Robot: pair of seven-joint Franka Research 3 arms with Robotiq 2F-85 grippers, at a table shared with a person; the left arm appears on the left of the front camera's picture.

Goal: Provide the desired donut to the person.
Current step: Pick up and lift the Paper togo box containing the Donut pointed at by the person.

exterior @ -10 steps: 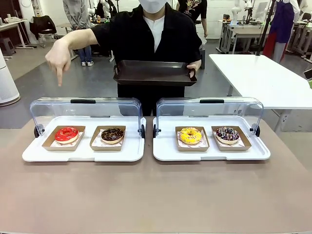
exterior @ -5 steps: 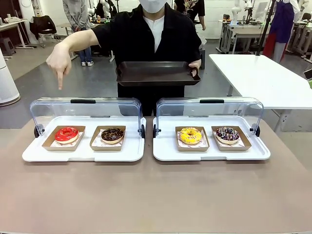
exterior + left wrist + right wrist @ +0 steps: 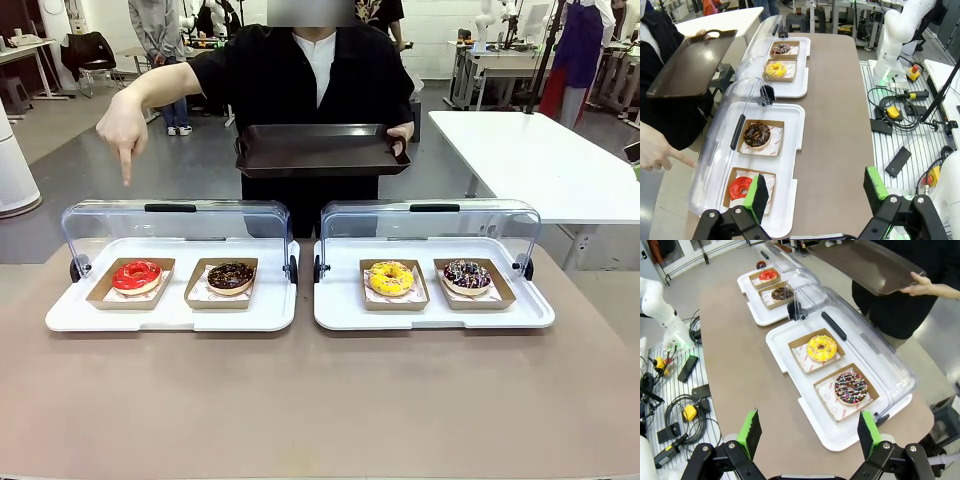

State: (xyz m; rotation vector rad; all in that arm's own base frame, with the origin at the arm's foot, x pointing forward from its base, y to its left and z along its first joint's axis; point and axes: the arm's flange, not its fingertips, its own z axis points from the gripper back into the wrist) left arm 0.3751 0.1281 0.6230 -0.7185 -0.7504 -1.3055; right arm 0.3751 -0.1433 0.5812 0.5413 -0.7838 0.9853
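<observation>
The left tool (image 3: 817, 192) and the right tool (image 3: 809, 432) are held wide open and empty, well apart from the donuts, while the red-glazed donut (image 3: 137, 275) is seen in its cardboard box (image 3: 100, 297) at the left end of the left white tray (image 3: 170, 315), below the downward-pointing hand (image 3: 122, 125) of the person (image 3: 300, 80), by whom a dark tray (image 3: 320, 150) is held.

The person (image 3: 300, 80) wears a loose black short-sleeved top, with a white shirt showing at the neck. The left gripper (image 3: 817, 192) is black, its jointed fingers pinned with round silver screw heads and faced with bright green pads (image 3: 760, 197). The right gripper (image 3: 808, 432) is built alike, with black bars, silver screws and green pads, while the right arm (image 3: 895, 40) is glossy white in rounded segments, with a green glow at its foot.
</observation>
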